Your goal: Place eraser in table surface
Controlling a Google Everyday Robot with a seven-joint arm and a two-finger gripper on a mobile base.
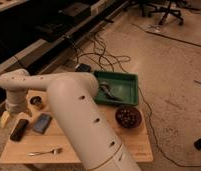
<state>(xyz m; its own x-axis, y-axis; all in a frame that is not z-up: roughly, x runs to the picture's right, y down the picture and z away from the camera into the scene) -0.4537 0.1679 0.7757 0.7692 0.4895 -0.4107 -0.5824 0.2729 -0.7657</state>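
While the arm comes down over the left end of the table surface (135, 142), the gripper (13, 116) hangs at the end of its downturned wrist, just above the far end of the eraser (19, 129). Its jaws stand apart, clamped on nothing. The eraser lies flat on its broad face on the wood near the left edge, and the placing is still to be done. Flat down, it can't tip or roll. Its long axis runs diagonally, near end toward the table's front-left corner, far end toward the gripper, roughly parallel to the blue-grey pad (42, 122) just beside it. The fork (44, 151) lies nearer the front edge, and the green tray (130, 80) sits well apart at the back.
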